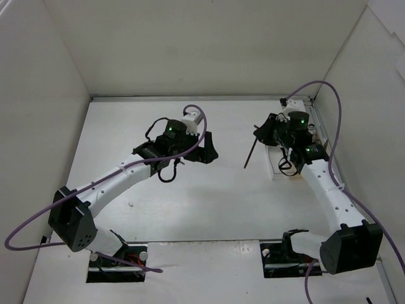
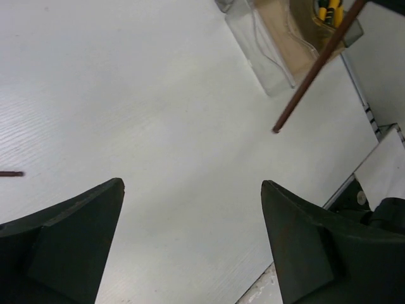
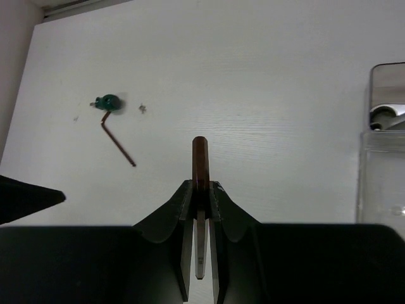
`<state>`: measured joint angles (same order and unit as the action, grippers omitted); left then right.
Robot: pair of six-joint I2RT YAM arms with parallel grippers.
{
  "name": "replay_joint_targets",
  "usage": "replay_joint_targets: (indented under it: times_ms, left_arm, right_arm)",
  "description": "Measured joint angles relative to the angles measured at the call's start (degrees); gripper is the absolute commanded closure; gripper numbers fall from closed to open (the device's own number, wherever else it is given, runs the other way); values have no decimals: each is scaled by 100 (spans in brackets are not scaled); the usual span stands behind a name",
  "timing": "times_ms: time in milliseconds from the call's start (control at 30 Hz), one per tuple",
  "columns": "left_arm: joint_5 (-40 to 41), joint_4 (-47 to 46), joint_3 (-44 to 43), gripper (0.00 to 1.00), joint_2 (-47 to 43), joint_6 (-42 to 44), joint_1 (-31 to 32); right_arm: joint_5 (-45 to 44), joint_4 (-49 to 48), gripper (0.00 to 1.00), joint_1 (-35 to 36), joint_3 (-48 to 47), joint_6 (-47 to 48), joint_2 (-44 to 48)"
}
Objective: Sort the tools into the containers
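One hex key (image 3: 200, 155) is clamped near its end in the right pincer (image 3: 200, 187), just beside the containers (image 2: 266, 63). Its long shaft juts out toward the left pincer (image 2: 193, 190), whose jaws stand wide apart, empty. So thin a hold could let it swivel or slip, or clip a container wall. Well away from the containers lie a second hex key (image 3: 118, 140) and the green screwdriver (image 3: 109, 101). Pliers (image 2: 329, 9) inside show only as a yellow scrap; the rest is cut off.

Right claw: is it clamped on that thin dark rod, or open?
Shut on it. The right gripper squeezes the hex key from both sides; its end pokes out past the tips.
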<state>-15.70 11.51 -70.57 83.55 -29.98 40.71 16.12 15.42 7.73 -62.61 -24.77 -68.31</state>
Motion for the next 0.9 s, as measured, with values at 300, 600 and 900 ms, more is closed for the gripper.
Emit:
replay_joint_targets:
  times_ms: [300,600,900]
  left_arm:
    - [299,549,407,0,-310,-28,-699]
    - [424,1224,538,0,-341,-26,-1443]
    - [345,1508,953,0,-505,39,-1902]
  right_arm:
    - [-654,387,100,-1521,0,942,13]
    - [-1294,472,100,-1867,-293,1762,-533]
    - [-1381,352,100,-2669,-306,2087,-868]
